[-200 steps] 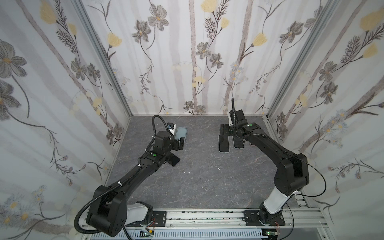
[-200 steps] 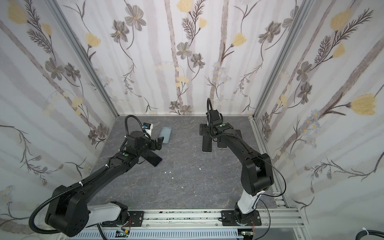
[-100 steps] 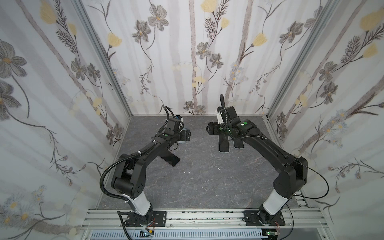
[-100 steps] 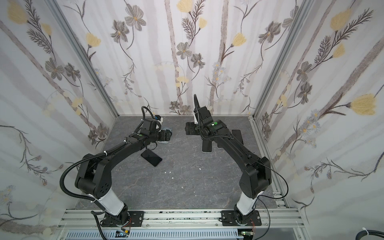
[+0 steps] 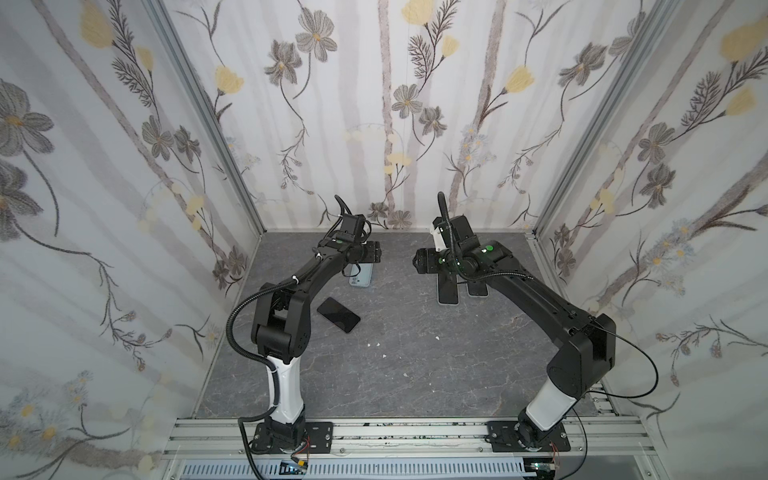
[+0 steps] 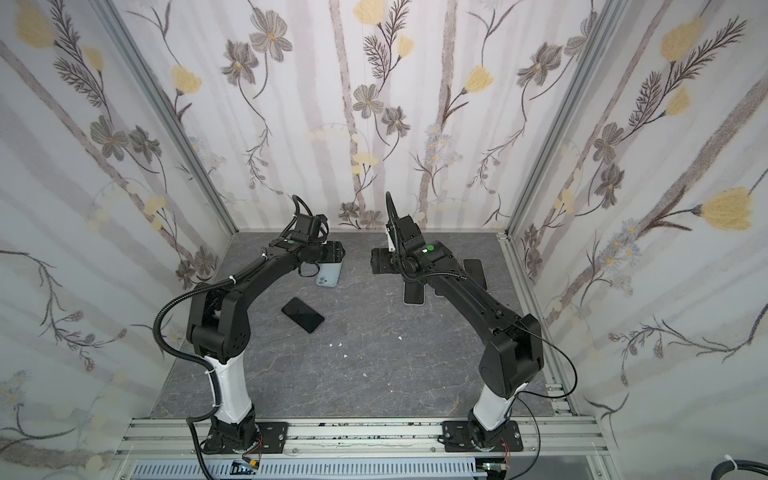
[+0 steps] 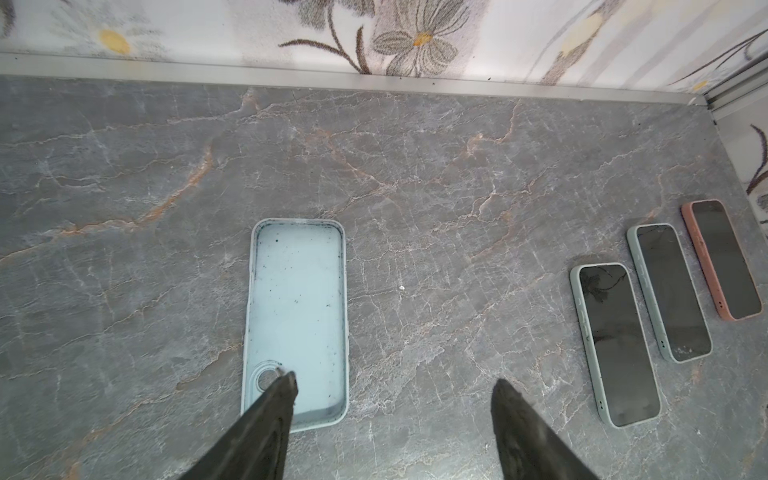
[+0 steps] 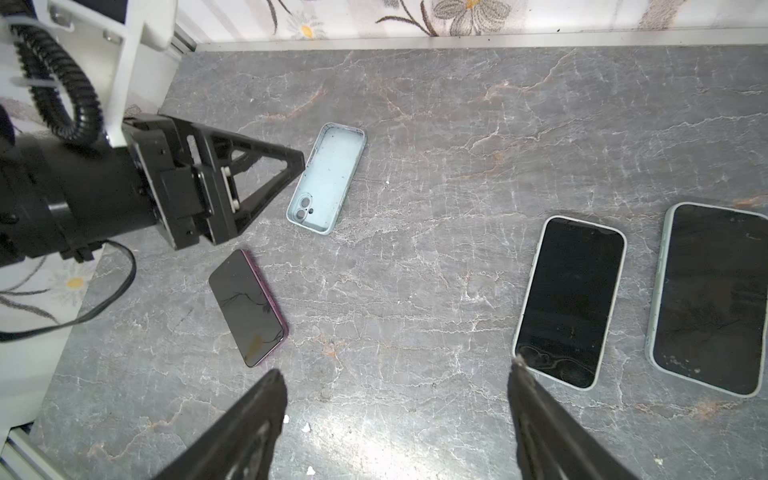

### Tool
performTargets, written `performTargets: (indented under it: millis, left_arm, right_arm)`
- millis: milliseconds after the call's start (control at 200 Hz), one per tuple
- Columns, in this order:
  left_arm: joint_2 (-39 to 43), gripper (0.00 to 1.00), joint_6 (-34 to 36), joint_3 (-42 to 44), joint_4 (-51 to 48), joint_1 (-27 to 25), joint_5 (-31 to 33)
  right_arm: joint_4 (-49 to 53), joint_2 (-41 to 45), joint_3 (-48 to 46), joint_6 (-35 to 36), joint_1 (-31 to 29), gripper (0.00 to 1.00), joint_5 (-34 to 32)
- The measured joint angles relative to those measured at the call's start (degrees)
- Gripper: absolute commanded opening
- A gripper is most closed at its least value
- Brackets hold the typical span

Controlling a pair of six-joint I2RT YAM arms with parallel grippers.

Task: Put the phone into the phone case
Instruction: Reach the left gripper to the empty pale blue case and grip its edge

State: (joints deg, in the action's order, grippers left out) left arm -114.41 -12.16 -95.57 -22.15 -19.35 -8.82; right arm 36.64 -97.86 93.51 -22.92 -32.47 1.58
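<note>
Just beneath the left hand (image 7: 395, 378) lies the phone case (image 7: 297, 299).

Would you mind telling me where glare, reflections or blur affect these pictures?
Right wrist view: a bright glare patch on the table, and the bare phone mirrors wallpaper branches. Left wrist view: the left hand looks soft up close, while the empty case is sharp. Both top views: even light, no strong glare.

No readable text, labels or numbers
</note>
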Motion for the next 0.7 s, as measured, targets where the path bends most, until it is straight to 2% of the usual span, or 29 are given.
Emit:
performTargets:
  millis: [200, 340, 619, 699]
  left_arm:
    - [-3.9, 0.72, -1.4, -3.8, -1.0, 2.2, -0.2]
    - [-5.7, 0.62, -1.7, -5.0, -2.1, 3.4, 0.5]
    - [-11.8, 0.59, -1.2, -7.0, -2.2, 6.7, 2.3]
    - [-13.4, 0.51, -0.5, -8.0, -2.2, 7.4, 2.7]
  right_arm:
    - [-0.5, 0.7, -2.3, 2.0, 1.1, 0.81, -0.1]
    - [-2.6, 5.5, -10.3, 2.1, 0.8, 0.79, 1.6]
    - [-7.1, 19.5, -28.4, 0.7, 0.6, 0.76, 2.1]
    - [-8.3, 21.3, -31.4, 0.5, 0.6, 0.75, 1.2]
